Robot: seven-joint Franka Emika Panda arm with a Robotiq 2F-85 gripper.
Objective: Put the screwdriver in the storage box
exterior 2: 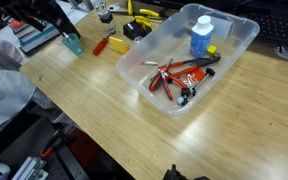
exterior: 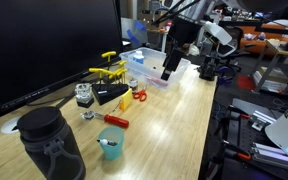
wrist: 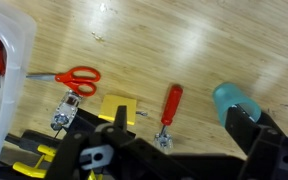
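The screwdriver [wrist: 171,102], with a red handle and a short silver shaft, lies on the wooden table between a yellow block and the teal cup [wrist: 239,103]. It also shows in both exterior views [exterior: 116,122] [exterior 2: 102,45]. The storage box [exterior: 150,80] [exterior 2: 246,30] is a clear plastic bin holding a blue bottle and red tools; its corner shows at the left edge of the wrist view [wrist: 4,70]. My gripper [wrist: 164,150] [exterior: 170,68] hangs high above the table near the box. It is open and empty, and the screwdriver lies below, between its fingers.
Orange-red scissors [wrist: 74,76] lie beside the box. Yellow-handled tools [exterior: 109,66] and a glass jar [exterior: 83,96] stand near a dark monitor. A black bottle [exterior: 49,145] stands at the table's front corner. The teal cup [exterior: 111,143] is near it.
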